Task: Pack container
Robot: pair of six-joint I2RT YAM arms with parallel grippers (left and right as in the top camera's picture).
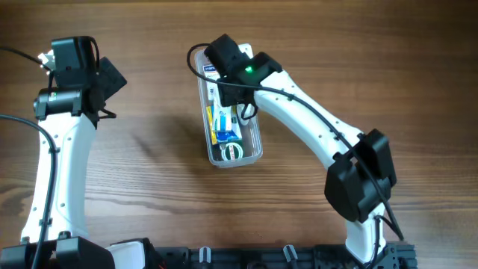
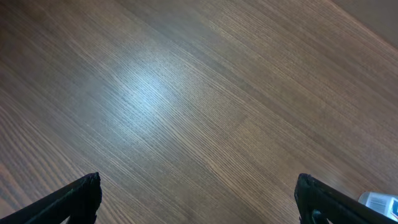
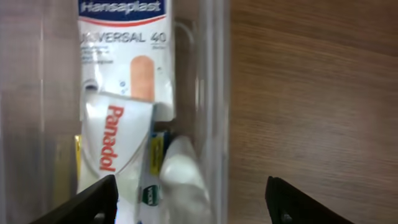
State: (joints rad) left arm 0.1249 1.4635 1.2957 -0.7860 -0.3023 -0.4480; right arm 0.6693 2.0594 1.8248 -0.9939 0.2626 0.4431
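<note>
Seen from above, the clear plastic container (image 1: pixel 255 152) lies lengthwise on the wooden table (image 1: pixel 142 157), a little past the middle and between the two arms, already holding several small packs. The right gripper (image 1: pixel 224 67) hangs over its far end, the arm's white links reaching in from the near right corner. A yellow-and-blue pack (image 1: pixel 219 123) shows at the container's middle and a ring-shaped roll (image 1: pixel 232 152) sits at its near end. The left gripper (image 1: pixel 110 76) is well apart, over bare wood at the far left. From the left wrist camera, that gripper's two dark fingertips (image 2: pixel 78 198) stand at the frame's lower corners, spread wide with nothing but wood grain between them – released, holding nothing. From the right wrist camera, the view looks down into the container: a white-and-blue plaster box (image 3: pixel 127 50) lies at the top, and a white Panadol pack (image 3: pixel 115 146) with red lettering overlaps its lower edge, with a pale wrapped item (image 3: pixel 180 174) just beside it against the clear side wall. The right gripper's fingertips (image 3: pixel 93 200) are parted – one over the packs inside, the other over the table outside the wall – and they grasp nothing.
</note>
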